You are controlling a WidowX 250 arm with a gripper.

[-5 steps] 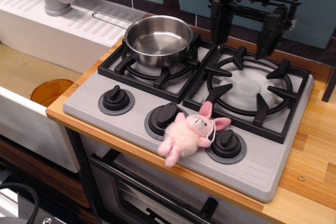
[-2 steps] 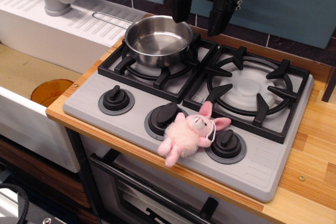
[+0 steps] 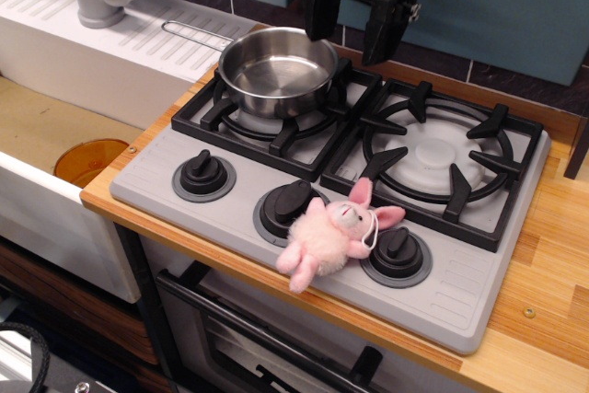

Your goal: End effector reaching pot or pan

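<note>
While the pan (image 3: 278,69) sits on the left rear burner grate (image 3: 276,112) of the toy stove (image 3: 322,190), its wire handle pointing left toward the sink drainboard (image 3: 120,39), the claw (image 3: 352,29) is seen hanging over its far right rim. A second ago the claw was placed well to the right, above the right burner (image 3: 437,149); a large sideways shift toward the pan is shown since then, and in the last fraction of a second only a slight further drift to the right and downward is registered. The fingers are held wide apart and nothing is gripped between them; the left finger (image 3: 319,11) is set just above the pan's back edge, the right finger (image 3: 382,32) beyond the rim, so the rim appears to be straddled rather than touched. The reach is judged nearly complete: only a short descent seems left before contact. The pink plush rabbit (image 3: 333,232) by the front knobs (image 3: 285,204) is left well apart and is not disturbed
</note>
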